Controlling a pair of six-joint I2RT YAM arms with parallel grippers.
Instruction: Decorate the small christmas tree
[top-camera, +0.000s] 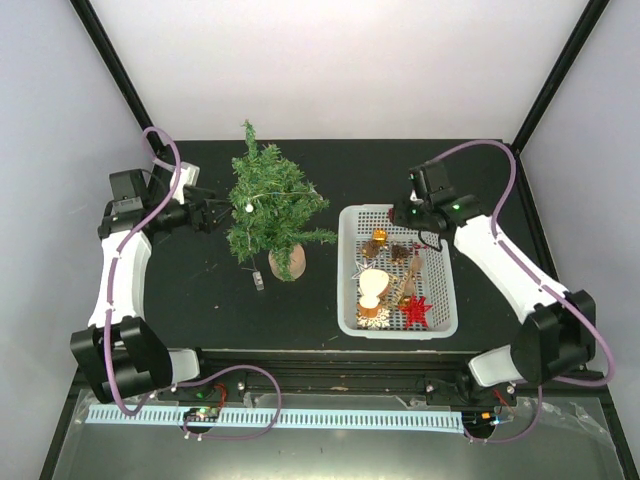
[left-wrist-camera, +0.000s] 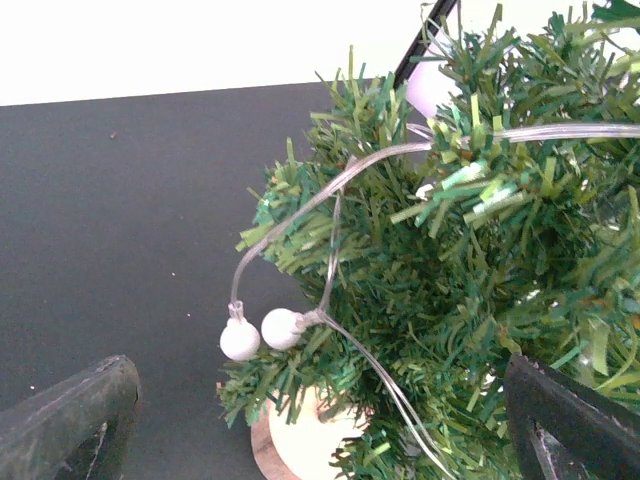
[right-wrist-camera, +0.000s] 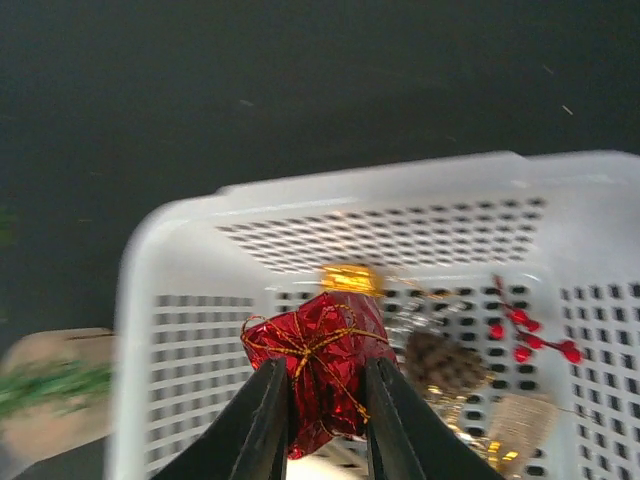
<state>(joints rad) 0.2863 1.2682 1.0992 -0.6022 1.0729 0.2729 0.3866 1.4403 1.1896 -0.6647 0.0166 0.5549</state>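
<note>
The small christmas tree stands left of centre on its round wooden base. A clear light string with white bulbs is draped over its branches. My left gripper is open at the tree's left side, its fingers apart with the lower branches between them; it holds nothing. My right gripper is shut on a red foil gift box tied with gold thread, held just above the far end of the white basket. In the top view that gripper hides the box.
The basket holds a gold box, a pine cone, red berries, a red star and a cream bell. A small clear piece of the light string lies on the black table by the tree base.
</note>
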